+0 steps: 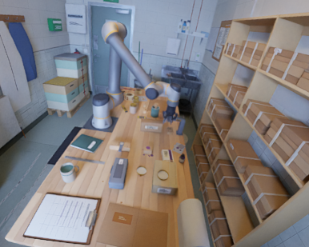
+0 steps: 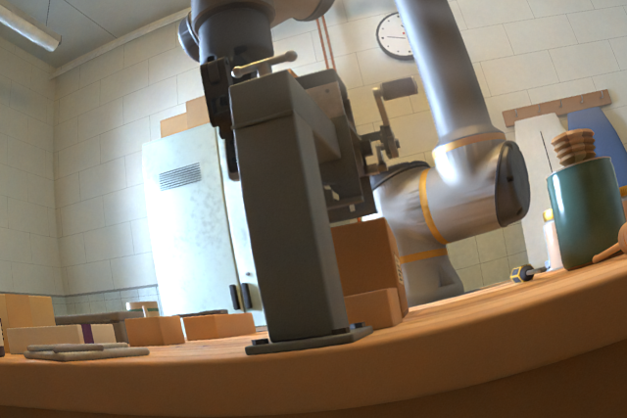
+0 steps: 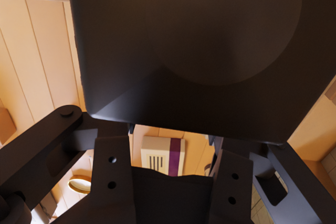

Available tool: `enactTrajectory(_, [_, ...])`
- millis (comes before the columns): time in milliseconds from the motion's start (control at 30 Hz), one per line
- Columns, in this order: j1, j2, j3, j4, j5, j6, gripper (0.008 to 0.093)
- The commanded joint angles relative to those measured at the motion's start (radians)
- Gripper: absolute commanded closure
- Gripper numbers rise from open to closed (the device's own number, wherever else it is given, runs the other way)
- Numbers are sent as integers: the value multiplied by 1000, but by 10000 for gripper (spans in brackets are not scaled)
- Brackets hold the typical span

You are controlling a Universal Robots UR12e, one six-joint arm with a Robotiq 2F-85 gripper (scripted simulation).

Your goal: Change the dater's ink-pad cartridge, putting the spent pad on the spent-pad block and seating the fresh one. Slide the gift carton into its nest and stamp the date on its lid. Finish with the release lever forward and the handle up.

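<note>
The gift carton (image 2: 367, 256) stands right behind the dater's grey column (image 2: 283, 211), under its head. A wooden nest block (image 2: 372, 307) sits at the carton's foot. The dater's handle (image 2: 392, 100) points up on the far side. A thin lever (image 2: 263, 63) with a ball end sticks out above the column top. In the wrist camera the dater's dark body (image 3: 187, 48) fills the top, and a cream pad cartridge with a purple band (image 3: 164, 156) lies on the bench below. My gripper (image 2: 225, 115) hangs beside the column, by the lever. It is open and holds nothing.
Behind the dater a pale cabinet (image 2: 187, 221) stands against the tiled wall. A green cup (image 2: 587, 211) with wooden discs stands to the right. Small wooden blocks (image 2: 187, 327) and flat pads (image 2: 81, 351) lie left. Shelves of cartons (image 1: 265, 119) line the bench's right side.
</note>
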Motion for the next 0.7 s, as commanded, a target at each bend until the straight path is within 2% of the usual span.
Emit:
enactTrajectory(0, [0, 0, -1, 0, 0, 0, 494])
enactTrajectory(433, [0, 0, -1, -1, 0, 0, 494])
enactTrajectory(667, [0, 0, -1, -1, 0, 0, 634])
